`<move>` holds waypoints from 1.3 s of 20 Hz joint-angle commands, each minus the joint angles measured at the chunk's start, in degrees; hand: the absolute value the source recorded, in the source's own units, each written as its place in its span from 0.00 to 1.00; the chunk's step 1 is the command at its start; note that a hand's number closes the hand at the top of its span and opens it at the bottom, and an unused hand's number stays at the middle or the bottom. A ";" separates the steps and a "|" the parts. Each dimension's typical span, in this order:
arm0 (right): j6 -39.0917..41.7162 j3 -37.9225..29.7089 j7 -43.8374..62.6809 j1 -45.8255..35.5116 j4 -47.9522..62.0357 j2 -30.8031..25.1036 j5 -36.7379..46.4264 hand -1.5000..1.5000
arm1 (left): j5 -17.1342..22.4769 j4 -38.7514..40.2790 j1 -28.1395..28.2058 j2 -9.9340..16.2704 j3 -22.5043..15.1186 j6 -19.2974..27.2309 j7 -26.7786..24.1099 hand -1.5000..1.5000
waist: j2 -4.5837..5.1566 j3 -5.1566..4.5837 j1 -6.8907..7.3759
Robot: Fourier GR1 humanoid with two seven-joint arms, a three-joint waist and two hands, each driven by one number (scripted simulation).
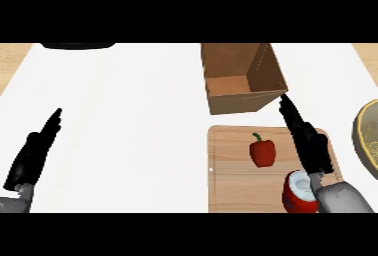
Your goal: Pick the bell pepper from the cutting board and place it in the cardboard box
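A red bell pepper (262,152) with a green stem lies on the wooden cutting board (232,185) at the lower right. Just behind the board stands the open cardboard box (241,80). My right hand (306,142) hovers over the board's right side, fingers straight and pointing toward the box, a little to the right of the pepper and not touching it. At the left edge of the view my left hand (33,152) stays open, fingers straight and up, holding nothing.
A red-and-white can (299,192) stands on the board's near right corner, beside my right wrist. A round plate's rim (365,137) shows at the right edge. A dark object (77,45) sits at the counter's far left.
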 commanded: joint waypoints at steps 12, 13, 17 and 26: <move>15.91 0.81 -31.67 6.16 10.17 -9.39 5.87 0.00 | -3.43 0.62 -3.44 1.75 5.64 3.80 -2.14 0.50 | -0.79 -0.09 0.13; 19.80 -2.39 -34.67 4.29 11.80 -9.85 1.17 0.00 | -2.83 1.34 -0.74 1.18 5.62 3.23 -4.34 0.50 | -0.70 -0.07 0.74; 26.01 -1.58 -46.95 2.28 19.08 -8.50 3.39 0.00 | -6.64 3.87 -5.16 -2.91 3.42 6.77 -2.64 0.50 | -0.71 -0.18 0.25; 23.19 1.92 -41.29 -7.00 20.02 -23.09 22.71 0.00 | -5.33 1.83 -3.33 -0.47 5.75 3.27 -2.68 0.50 | -1.04 -0.31 0.87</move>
